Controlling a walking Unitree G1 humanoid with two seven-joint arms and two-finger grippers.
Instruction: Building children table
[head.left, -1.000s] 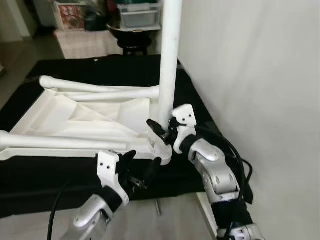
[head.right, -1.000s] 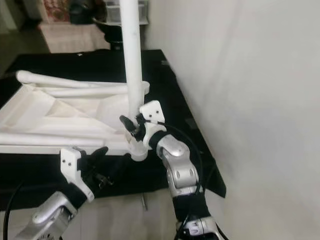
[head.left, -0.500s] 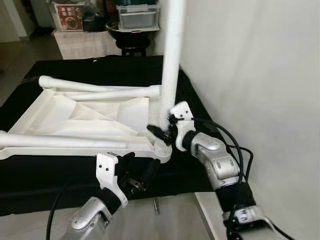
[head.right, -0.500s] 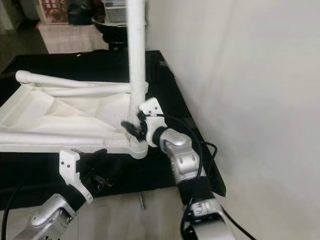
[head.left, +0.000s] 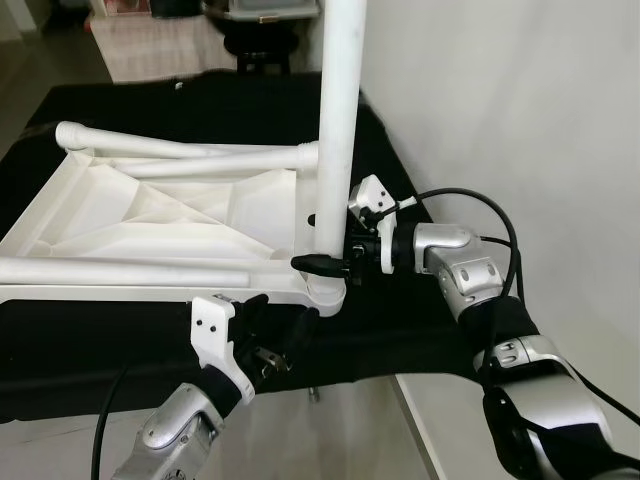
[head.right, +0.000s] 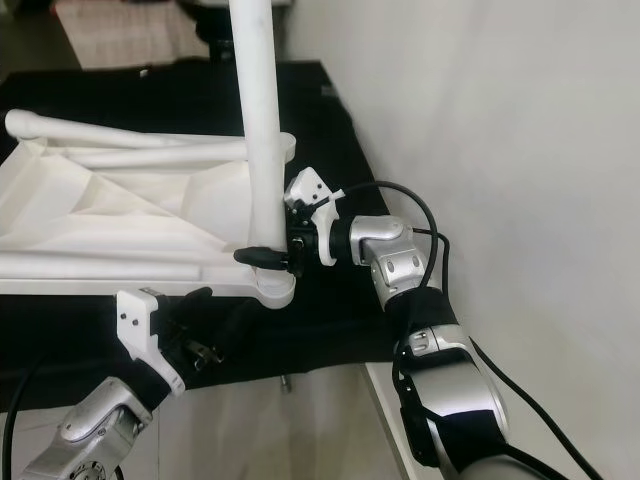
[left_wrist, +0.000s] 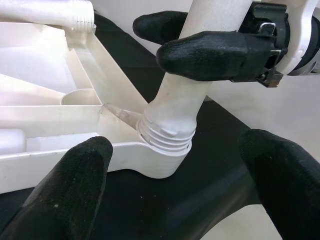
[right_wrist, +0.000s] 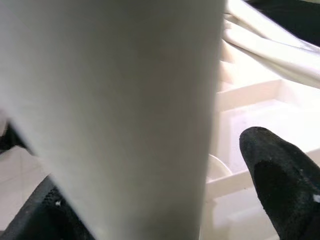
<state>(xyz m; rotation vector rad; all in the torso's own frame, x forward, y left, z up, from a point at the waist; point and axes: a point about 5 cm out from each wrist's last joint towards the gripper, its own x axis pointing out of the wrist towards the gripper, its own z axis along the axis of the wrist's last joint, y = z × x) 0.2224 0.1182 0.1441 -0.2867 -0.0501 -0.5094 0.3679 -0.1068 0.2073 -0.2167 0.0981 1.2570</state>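
A white plastic children's tabletop (head.left: 150, 215) lies upside down on a black cloth (head.left: 90, 345). One white leg (head.left: 340, 100) stands upright in the near right corner socket, its threaded base (left_wrist: 167, 135) partly showing above the socket. My right gripper (head.left: 325, 258) reaches in from the right and is open around this leg just above the socket, one finger (left_wrist: 210, 55) on each side. My left gripper (head.left: 280, 320) hovers open just in front of that corner, fingers (left_wrist: 65, 190) spread wide and holding nothing. Three more legs (head.left: 170, 148) lie on the tabletop.
A white wall (head.left: 500, 100) rises close on the right. Pale floor (head.left: 350, 440) lies before the cloth, with a small metal bolt (head.left: 313, 397) on it. A dark stool (head.left: 262, 40) and a cloth-covered stand are at the back.
My right arm has swung outward to the right and turned level, its gripper staying around the upright leg's base. The left gripper has hardly moved. The camera has dipped slightly.
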